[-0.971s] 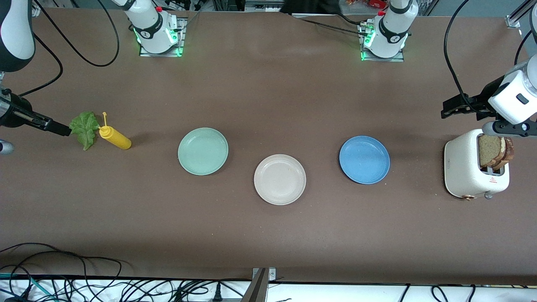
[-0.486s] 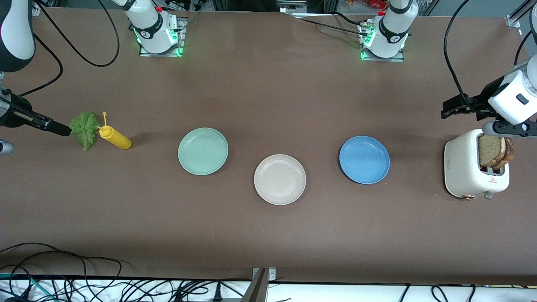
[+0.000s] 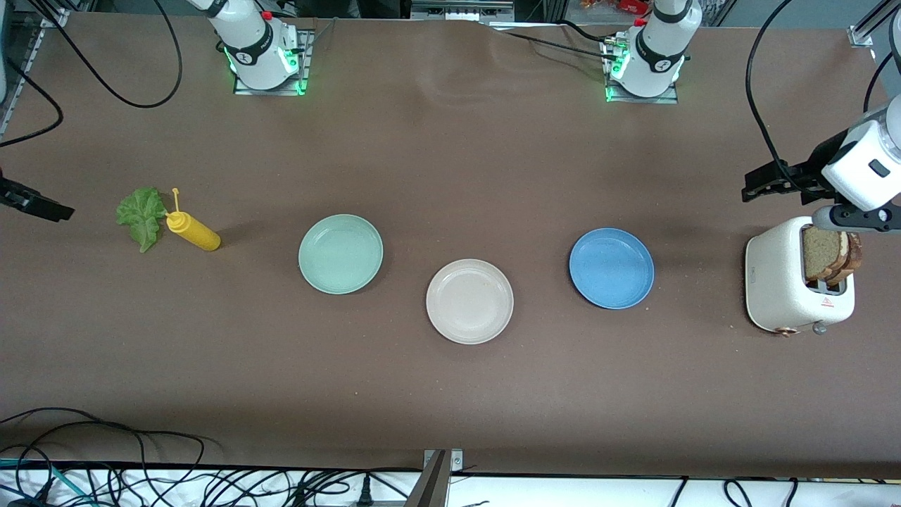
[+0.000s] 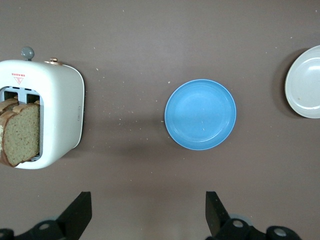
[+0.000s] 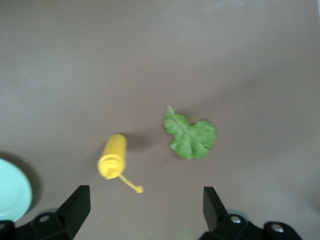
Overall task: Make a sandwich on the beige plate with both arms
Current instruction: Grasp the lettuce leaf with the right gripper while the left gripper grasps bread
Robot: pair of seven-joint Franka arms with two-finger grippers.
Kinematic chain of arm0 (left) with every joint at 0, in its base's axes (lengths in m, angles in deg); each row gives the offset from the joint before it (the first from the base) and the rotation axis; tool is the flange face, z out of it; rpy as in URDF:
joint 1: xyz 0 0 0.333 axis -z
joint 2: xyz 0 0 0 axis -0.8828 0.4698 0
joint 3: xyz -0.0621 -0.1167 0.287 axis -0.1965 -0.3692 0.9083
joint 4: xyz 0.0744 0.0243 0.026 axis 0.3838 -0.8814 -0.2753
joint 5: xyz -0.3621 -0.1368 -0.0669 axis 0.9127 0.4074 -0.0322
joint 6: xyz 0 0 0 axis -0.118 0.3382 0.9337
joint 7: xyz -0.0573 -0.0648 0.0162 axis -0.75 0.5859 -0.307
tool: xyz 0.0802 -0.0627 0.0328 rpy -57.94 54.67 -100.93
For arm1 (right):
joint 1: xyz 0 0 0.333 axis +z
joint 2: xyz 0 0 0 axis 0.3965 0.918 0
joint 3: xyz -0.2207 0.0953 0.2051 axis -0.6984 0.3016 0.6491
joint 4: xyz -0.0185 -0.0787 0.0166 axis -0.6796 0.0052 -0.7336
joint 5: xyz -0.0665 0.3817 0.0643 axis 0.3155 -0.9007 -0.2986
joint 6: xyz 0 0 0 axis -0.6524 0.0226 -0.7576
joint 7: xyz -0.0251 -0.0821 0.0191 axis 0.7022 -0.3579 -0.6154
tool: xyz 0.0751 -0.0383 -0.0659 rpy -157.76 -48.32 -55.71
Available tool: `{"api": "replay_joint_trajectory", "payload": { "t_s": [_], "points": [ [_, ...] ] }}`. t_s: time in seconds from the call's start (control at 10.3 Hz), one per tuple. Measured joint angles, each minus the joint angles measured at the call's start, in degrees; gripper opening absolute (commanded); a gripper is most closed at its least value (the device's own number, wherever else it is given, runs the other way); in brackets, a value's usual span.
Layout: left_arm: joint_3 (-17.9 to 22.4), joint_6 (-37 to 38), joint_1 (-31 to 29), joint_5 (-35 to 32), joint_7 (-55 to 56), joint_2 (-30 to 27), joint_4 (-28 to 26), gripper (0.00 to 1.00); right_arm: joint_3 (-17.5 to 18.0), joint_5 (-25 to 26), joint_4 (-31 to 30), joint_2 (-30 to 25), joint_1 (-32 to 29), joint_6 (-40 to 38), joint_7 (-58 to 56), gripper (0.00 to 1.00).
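The beige plate (image 3: 469,301) lies bare at mid-table; its edge shows in the left wrist view (image 4: 305,82). Two brown bread slices (image 3: 830,253) (image 4: 20,132) stand in a white toaster (image 3: 781,282) (image 4: 60,115) at the left arm's end. A green lettuce leaf (image 3: 143,215) (image 5: 192,137) lies flat at the right arm's end. My left gripper (image 3: 757,184) (image 4: 148,200) hangs open and holds nothing, over bare table beside the toaster. My right gripper (image 3: 49,208) (image 5: 145,195) is open with nothing in it, over bare table beside the lettuce, at the table's end.
A yellow squeeze bottle (image 3: 191,231) (image 5: 112,156) stands upright next to the lettuce. A mint green plate (image 3: 341,253) (image 5: 10,192) and a blue plate (image 3: 611,268) (image 4: 200,114) flank the beige one. Cables trail along the table edge nearest the front camera.
My right gripper has drawn back from the lettuce toward the table's end, and its upper arm has left the view. The left arm has barely moved.
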Motion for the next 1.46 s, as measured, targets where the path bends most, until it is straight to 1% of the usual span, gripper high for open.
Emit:
{"api": "replay_joint_trajectory", "payload": {
  "t_s": [0.1,0.19,0.49,0.58,0.78,0.97,1.26,1.46],
  "points": [
    [0.1,-2.0,-1.5,-0.1,-1.8,0.2,-1.4,1.00,-1.5,0.0,-0.5,1.6,-0.4,0.2,-1.7,1.00],
    [0.1,-3.5,-3.6,-0.2,-5.7,0.6,-2.3,1.00,-2.0,0.0,-0.6,3.2,-1.0,0.6,-2.7,1.00],
    [0.5,-7.6,-11.6,-0.2,-16.3,3.5,-3.3,1.00,-2.0,0.0,-1.0,5.0,-1.2,1.0,-2.9,1.00],
    [0.5,-8.7,-13.3,-0.2,-19.1,4.9,-3.3,1.00,-2.0,0.0,-2.2,5.2,-1.7,1.7,-2.9,1.00],
    [0.4,-11.1,-15.1,-0.2,-22.5,7.7,-3.4,1.00,-2.0,0.0,-4.9,5.6,-2.2,3.6,-2.9,1.00],
    [0.4,-13.2,-16.3,-0.2,-26.2,10.1,-3.4,1.00,-2.0,-0.1,-8.8,5.8,-2.2,7.1,-2.9,1.00],
    [0.4,-16.0,-18.4,-0.1,-27.9,12.5,-3.4,1.00,-2.0,-0.1,-13.5,5.9,-2.6,9.7,-3.9,1.00],
    [0.4,-16.9,-19.1,-0.1,-28.0,13.4,-3.6,1.00,-2.2,-0.1,-16.6,6.0,-4.2,13.1,-6.6,1.00]
  ]
}}
